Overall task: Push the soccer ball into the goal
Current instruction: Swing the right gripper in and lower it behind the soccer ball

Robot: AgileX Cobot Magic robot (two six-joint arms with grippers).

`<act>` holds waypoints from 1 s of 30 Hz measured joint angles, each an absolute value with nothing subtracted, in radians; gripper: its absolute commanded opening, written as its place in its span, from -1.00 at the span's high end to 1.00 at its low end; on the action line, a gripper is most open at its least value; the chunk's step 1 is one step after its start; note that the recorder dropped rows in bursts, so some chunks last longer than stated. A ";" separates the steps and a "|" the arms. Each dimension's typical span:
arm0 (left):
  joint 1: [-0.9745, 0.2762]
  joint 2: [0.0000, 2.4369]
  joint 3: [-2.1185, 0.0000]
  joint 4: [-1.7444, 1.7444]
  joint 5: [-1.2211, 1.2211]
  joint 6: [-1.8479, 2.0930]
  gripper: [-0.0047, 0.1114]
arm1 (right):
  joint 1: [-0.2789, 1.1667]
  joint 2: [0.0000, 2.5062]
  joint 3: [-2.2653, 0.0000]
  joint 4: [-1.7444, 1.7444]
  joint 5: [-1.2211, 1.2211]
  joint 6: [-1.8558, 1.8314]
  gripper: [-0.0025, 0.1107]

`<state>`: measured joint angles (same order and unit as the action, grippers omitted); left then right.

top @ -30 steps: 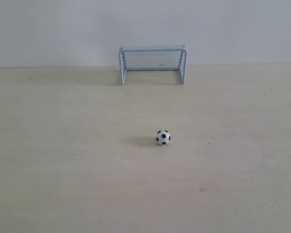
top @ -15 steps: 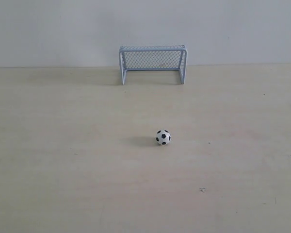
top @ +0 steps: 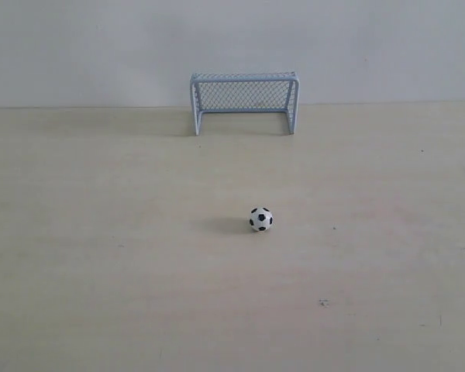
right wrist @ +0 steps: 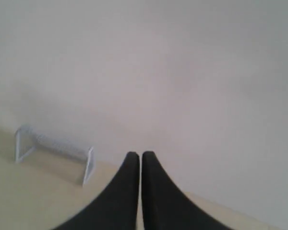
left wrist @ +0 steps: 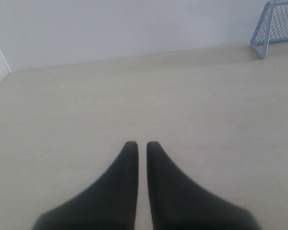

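The soccer ball (top: pixel 260 219), white with black patches, rests on the pale wooden table (top: pixel 101 256) near the middle of the exterior view. The pale blue-grey goal (top: pixel 244 101) stands at the table's far edge against the wall, its mouth facing the ball. Neither arm shows in the exterior view. My left gripper (left wrist: pixel 141 143) is shut with nothing between its black fingers; a corner of the goal (left wrist: pixel 273 26) shows far off. My right gripper (right wrist: pixel 137 154) is shut and empty too, with the goal (right wrist: pixel 55 153) blurred beyond it. The ball is in neither wrist view.
A plain white wall (top: pixel 77 46) rises behind the table's far edge. A few small dark specks (top: pixel 323 303) mark the tabletop near the front right.
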<state>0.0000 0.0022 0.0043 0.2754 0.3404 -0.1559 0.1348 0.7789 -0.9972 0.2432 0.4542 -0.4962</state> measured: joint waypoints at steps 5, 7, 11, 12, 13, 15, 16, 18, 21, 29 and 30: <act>0.000 0.002 0.004 0.275 0.340 -0.156 0.81 | 0.258 1.040 -1.087 0.363 0.692 -0.739 0.96; 0.000 0.002 0.004 0.275 0.340 -0.156 0.81 | 0.320 1.142 -1.097 0.365 0.747 -0.777 0.96; 0.000 0.002 0.004 0.275 0.340 -0.156 0.81 | 0.450 1.316 -1.104 0.321 0.777 -0.824 0.96; 0.000 0.002 0.004 0.275 0.340 -0.156 0.81 | 0.470 1.350 -1.104 0.312 0.779 -0.831 0.96; 0.000 0.002 0.004 0.275 0.340 -0.156 0.81 | 0.491 1.392 -1.104 0.300 0.784 -0.840 0.96; 0.000 0.002 0.004 0.275 0.340 -0.156 0.81 | 0.520 1.475 -1.104 0.272 0.794 -0.861 0.96; 0.000 0.002 0.004 0.275 0.340 -0.156 0.81 | 0.527 1.507 -1.104 0.260 0.799 -0.870 0.96; 0.000 0.002 0.004 0.275 0.340 -0.156 0.81 | 0.543 1.586 -1.104 0.245 0.800 -0.904 0.96; 0.000 0.002 0.004 0.275 0.340 -0.156 0.81 | 0.556 1.687 -1.104 0.239 0.788 -0.977 0.96; 0.000 0.002 0.004 0.275 0.340 -0.156 0.81 | 0.557 1.844 -1.104 0.237 0.645 -1.142 0.96; 0.000 0.002 0.004 0.275 0.340 -0.156 0.81 | 0.557 1.855 -1.104 0.251 0.628 -1.157 0.96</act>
